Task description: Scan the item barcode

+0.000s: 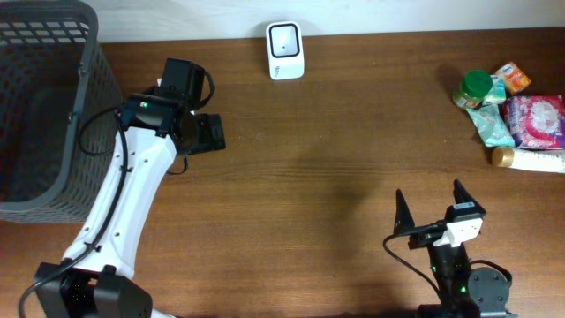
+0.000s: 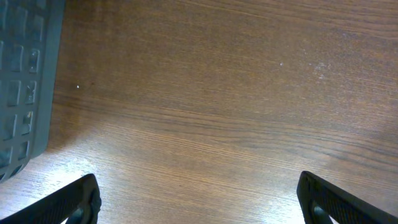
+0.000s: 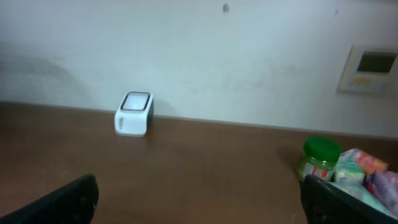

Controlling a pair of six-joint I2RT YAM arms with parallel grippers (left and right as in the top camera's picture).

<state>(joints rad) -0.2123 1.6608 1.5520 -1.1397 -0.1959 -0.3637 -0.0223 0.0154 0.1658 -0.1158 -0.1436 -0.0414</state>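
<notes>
White box-shaped barcode scanner (image 1: 285, 50) stands by the wall; a green-lidded jar (image 1: 475, 87) and colourful packets (image 1: 530, 119) cluster far right. Left gripper (image 2: 196, 186) and right gripper (image 1: 429, 194) gape wide, holding nothing.

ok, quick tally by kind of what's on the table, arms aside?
Basket: 1
Scanner: 1
Jar: 1
Packets: 4 (orange packet, two teal packets, pink packet)
Tube: 1
Total: 8
</notes>
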